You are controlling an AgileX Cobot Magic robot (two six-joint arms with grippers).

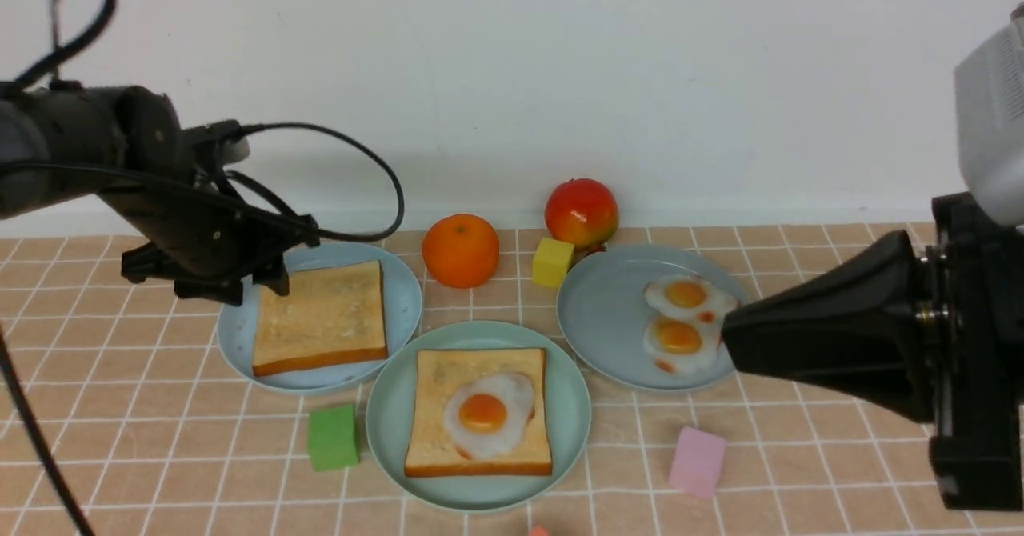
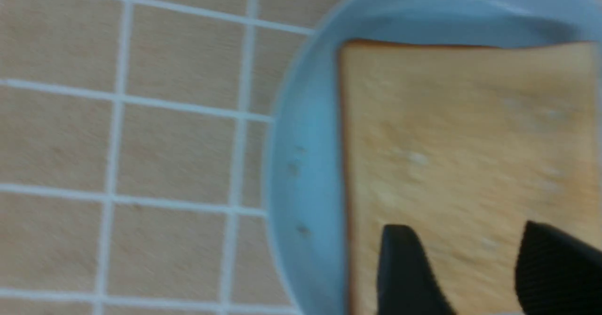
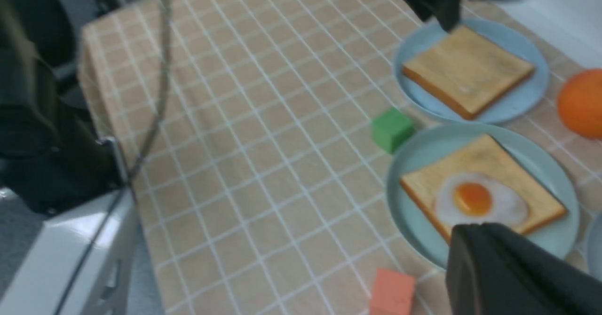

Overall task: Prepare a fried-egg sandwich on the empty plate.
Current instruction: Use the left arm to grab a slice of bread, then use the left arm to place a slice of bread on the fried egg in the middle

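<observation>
A peach tablecloth (image 1: 120,408) with a white grid covered the table. The right gripper (image 1: 732,336), looming large from 3 o'clock in the front view, had its fingers pressed together into one black wedge that pinched nothing. Its tip overlapped the near edge of the grey-blue plate (image 1: 608,320), beside the two smaller fried eggs (image 1: 678,338). The left gripper (image 1: 252,288) hung at the 10 o'clock rim of the sky-blue plate (image 1: 404,296), fingers (image 2: 400,258) spread apart over a corner of the toast, gripping nothing.

Taking the mint-green plate (image 1: 384,424) as the dial's centre, the sky-blue plate lay at 10 o'clock and the grey-blue plate at 2 o'clock, each just beside it. One toast slice (image 1: 436,432) lay flat on the mint-green plate with the larger fried egg (image 1: 488,416) on top, yolk up, nothing covering it. The second toast slice (image 1: 324,316) lay flat on the sky-blue plate.

A mandarin orange (image 1: 460,250) sat at 12 o'clock, and a red apple (image 1: 582,212) at 1 o'clock, farther back near the wall. A yellow cube (image 1: 552,262) stood just in front of the apple. A green cube (image 1: 333,438) stood at 9 o'clock, close against the mint-green rim. A pink cube (image 1: 698,461) lay at 3 o'clock, well apart. A coral cube (image 3: 392,291) sat at 6 o'clock, barely showing in the front view.
</observation>
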